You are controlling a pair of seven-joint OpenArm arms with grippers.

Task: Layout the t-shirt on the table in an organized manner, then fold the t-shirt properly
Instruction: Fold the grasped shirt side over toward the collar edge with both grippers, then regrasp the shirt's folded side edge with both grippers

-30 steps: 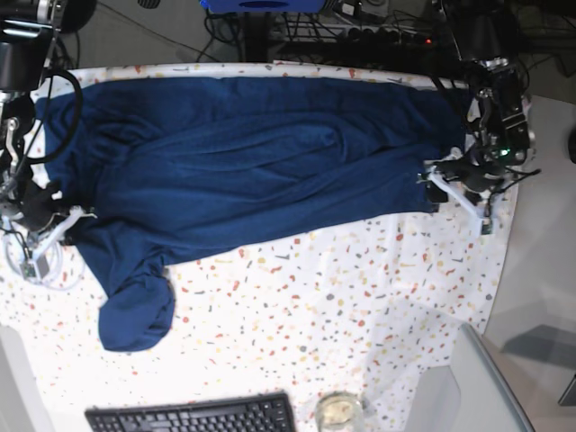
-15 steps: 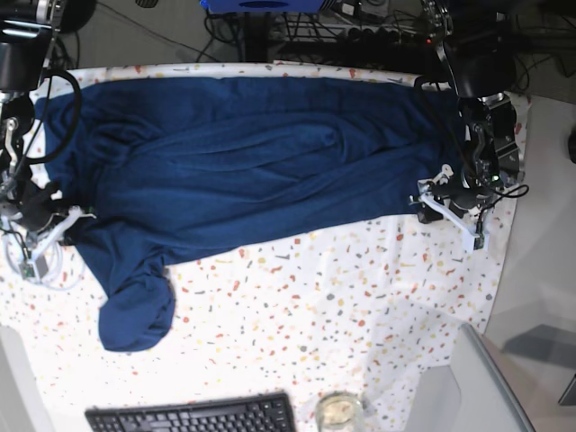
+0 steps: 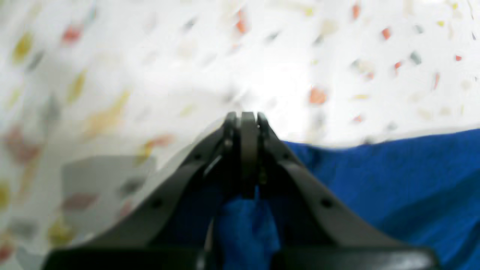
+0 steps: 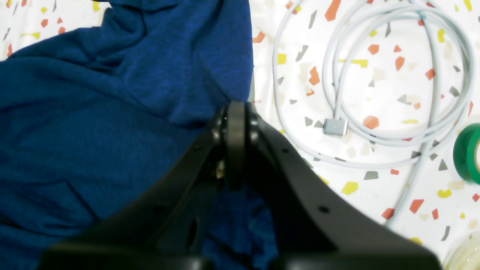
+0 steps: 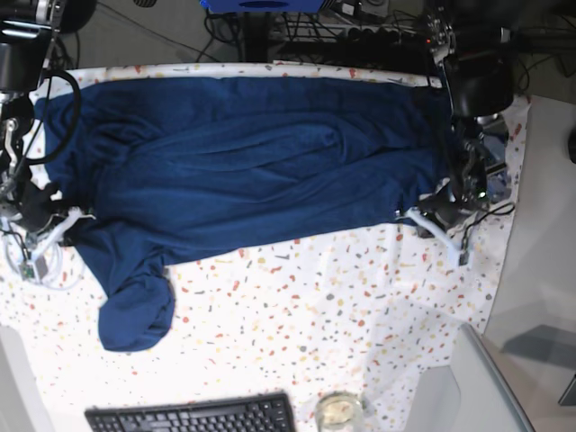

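The dark navy t-shirt (image 5: pixel 243 171) lies spread across the far half of the speckled table (image 5: pixel 342 297), one sleeve hanging down at the near left. In the base view my left gripper (image 5: pixel 409 216) sits at the shirt's lower right corner. The left wrist view shows that gripper (image 3: pixel 243 119) shut with blue fabric (image 3: pixel 243 225) pinched between its fingers. My right gripper (image 5: pixel 76 220) is at the shirt's left edge. In the right wrist view it (image 4: pixel 236 108) is shut, with shirt fabric (image 4: pixel 93 131) bunched inside it.
A coiled white cable (image 4: pixel 375 93) and a green tape roll (image 4: pixel 468 153) lie beside the right gripper. A black keyboard (image 5: pixel 193 416) and a glass jar (image 5: pixel 339 412) sit at the near edge. A grey panel (image 5: pixel 477 387) stands at the near right.
My left gripper has moved left onto the shirt's lower right corner and closed on the fabric. The right gripper and the shirt's left side have stayed put.
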